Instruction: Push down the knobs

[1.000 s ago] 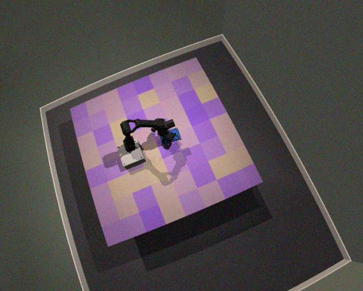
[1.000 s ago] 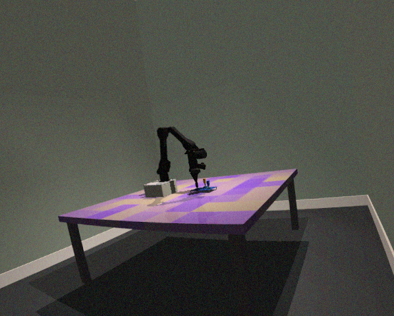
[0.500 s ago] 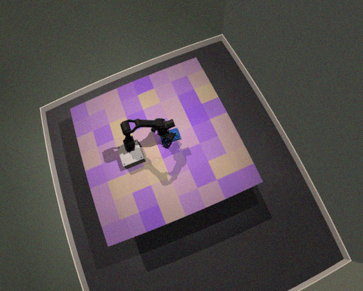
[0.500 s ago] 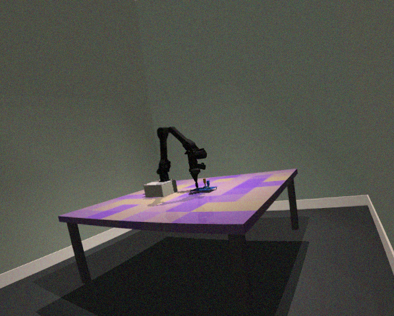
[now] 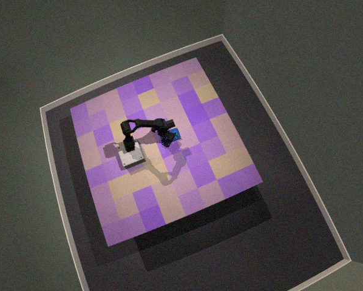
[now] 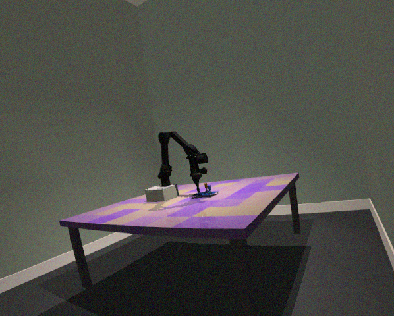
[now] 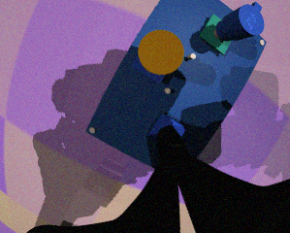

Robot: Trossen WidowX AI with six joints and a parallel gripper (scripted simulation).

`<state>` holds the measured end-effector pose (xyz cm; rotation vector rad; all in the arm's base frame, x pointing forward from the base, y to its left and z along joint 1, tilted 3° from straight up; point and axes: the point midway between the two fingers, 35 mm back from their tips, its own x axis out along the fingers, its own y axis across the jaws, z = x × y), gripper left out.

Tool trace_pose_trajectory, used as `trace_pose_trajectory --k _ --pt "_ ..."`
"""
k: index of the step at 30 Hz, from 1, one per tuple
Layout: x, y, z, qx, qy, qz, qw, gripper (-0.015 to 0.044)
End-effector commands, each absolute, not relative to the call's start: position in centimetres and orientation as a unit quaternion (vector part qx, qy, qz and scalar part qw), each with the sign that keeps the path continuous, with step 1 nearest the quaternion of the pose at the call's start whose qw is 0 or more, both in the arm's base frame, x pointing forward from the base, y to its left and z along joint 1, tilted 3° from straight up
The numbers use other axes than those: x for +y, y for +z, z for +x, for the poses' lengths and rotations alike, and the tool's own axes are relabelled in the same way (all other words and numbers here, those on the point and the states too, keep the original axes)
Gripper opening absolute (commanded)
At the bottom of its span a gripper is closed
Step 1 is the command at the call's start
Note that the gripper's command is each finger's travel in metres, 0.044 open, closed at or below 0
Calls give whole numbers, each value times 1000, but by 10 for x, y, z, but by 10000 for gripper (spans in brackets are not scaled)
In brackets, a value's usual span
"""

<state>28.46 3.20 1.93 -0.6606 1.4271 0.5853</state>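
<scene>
The blue circuit board (image 5: 178, 130) (image 6: 214, 193) (image 7: 112, 116) stands on the table. My gripper (image 6: 198, 192) (image 7: 173, 156) is shut and empty, its tips low over the board's near end. They partly cover a blue part (image 7: 180, 128) there; whether they touch it I cannot tell. An orange knob (image 6: 205, 185) (image 7: 161, 51) stands tall and is seen from above, hiding its potentiometer. A blue knob (image 6: 209, 187) (image 7: 250, 20) stands over a green potentiometer (image 7: 209, 33) at the far corner, with a bit of brownish shaft between them.
The white base block (image 5: 131, 159) (image 6: 156, 195) of the arm stands on the patterned table (image 5: 181, 200) (image 6: 231, 219) beside the board. Small pale round parts (image 7: 192, 56) (image 7: 167, 90) sit on the board near the orange knob. The arm's shadow covers part of the board.
</scene>
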Motion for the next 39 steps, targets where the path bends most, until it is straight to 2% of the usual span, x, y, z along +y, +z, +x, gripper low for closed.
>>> trace_pose_trajectory --k 1,27,35,39 --pt "31 18 286 632 259 -296 668 0" --pt "32 36 284 632 259 -296 668 0" --pt "32 30 283 633 260 -293 667 210" --pt "41 39 286 624 264 -268 685 105"
